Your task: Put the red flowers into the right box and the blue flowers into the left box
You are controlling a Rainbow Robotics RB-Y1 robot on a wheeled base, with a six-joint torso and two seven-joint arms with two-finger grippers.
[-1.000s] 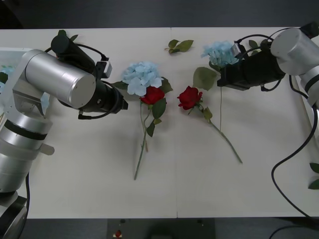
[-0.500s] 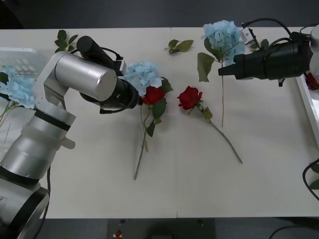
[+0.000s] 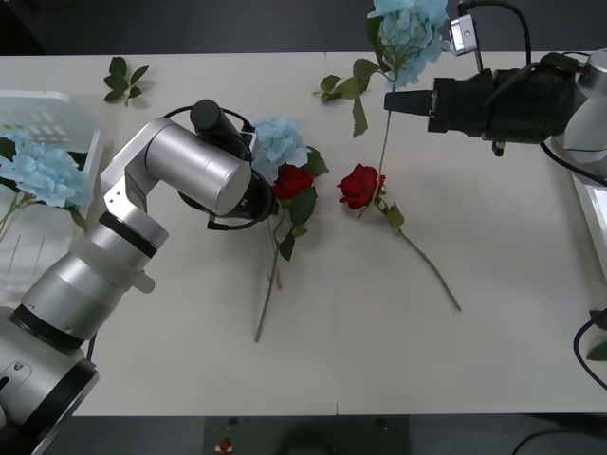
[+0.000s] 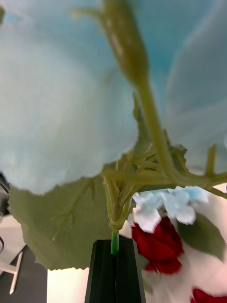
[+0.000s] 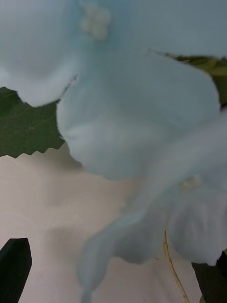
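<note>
My right gripper point(image 3: 391, 100) is shut on the thin stem of a pale blue flower point(image 3: 408, 28), held off the table at the far right with its stem hanging toward a red rose point(image 3: 361, 185). In the right wrist view the black fingers point(image 4: 113, 265) pinch the green stem just under the bloom. My left gripper point(image 5: 113, 270) is open, close over a second blue flower point(image 3: 281, 140) lying beside another red rose point(image 3: 293, 180). A third blue flower point(image 3: 43, 175) lies in the left box point(image 3: 38, 109). The right box point(image 3: 590, 204) shows as a white rim at the right edge.
Loose green leaf sprigs lie at the far left point(image 3: 123, 78) and far middle point(image 3: 343, 87) of the white table. The roses' long stems point(image 3: 270, 284) stretch toward the front edge. Cables trail from the right arm point(image 3: 545, 313).
The right gripper has lifted its blue flower off the table and carried it leftward. The left arm has swung right, bringing its gripper onto the blue flower beside the rose.
</note>
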